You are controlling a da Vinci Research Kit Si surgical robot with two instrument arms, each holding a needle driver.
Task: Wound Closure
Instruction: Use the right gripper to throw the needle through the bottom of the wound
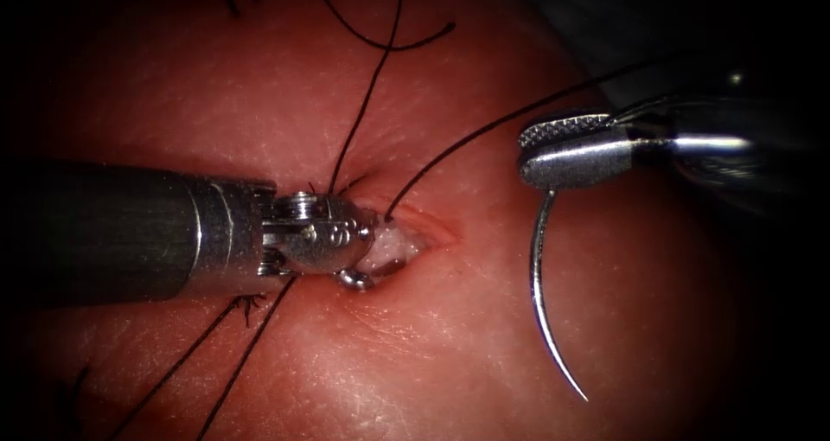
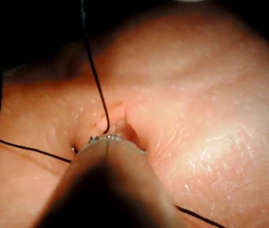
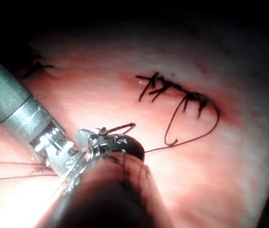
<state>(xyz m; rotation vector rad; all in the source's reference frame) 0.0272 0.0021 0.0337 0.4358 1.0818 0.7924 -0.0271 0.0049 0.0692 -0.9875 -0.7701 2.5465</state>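
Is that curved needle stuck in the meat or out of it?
Out. The needle hangs free over the tissue, right of the cut, held at its blunt end by the right hand.

Grey surface (image 1: 635,30) lying beyond the tissue (image 1: 450,354)
In the endoscope view, this dull grey surface is showing at the upper right, past the tissue's far edge, and is fading into deep shadow towards the border. It is sitting in dim light, so its material cannot be told, nor whether it is touching the tissue.
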